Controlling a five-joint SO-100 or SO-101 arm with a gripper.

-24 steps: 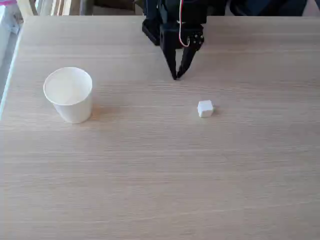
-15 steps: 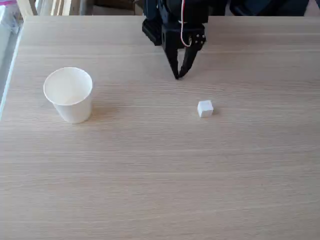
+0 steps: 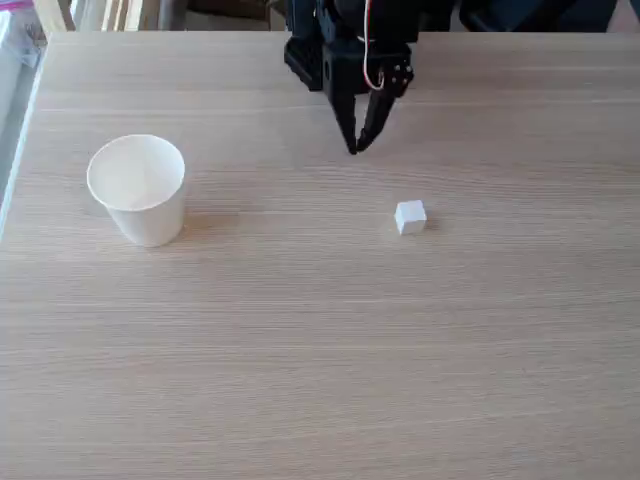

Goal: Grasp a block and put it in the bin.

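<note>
In the fixed view a small white block (image 3: 410,217) lies on the light wooden table (image 3: 320,350), right of centre. The bin, a white paper cup (image 3: 138,189), stands upright at the left, and nothing shows inside it. My black gripper (image 3: 354,147) hangs from the arm at the top centre, pointing down toward the table, its two fingers meeting at the tips with nothing between them. It sits above and to the left of the block, well apart from it, and far to the right of the cup.
The table's left edge (image 3: 18,150) runs diagonally near the cup. The arm's black base (image 3: 345,30) fills the back centre. Chair or furniture legs (image 3: 55,15) show beyond the far left corner. Bare wood stretches across the whole front half.
The gripper has lifted slightly. Block and cup have not moved.
</note>
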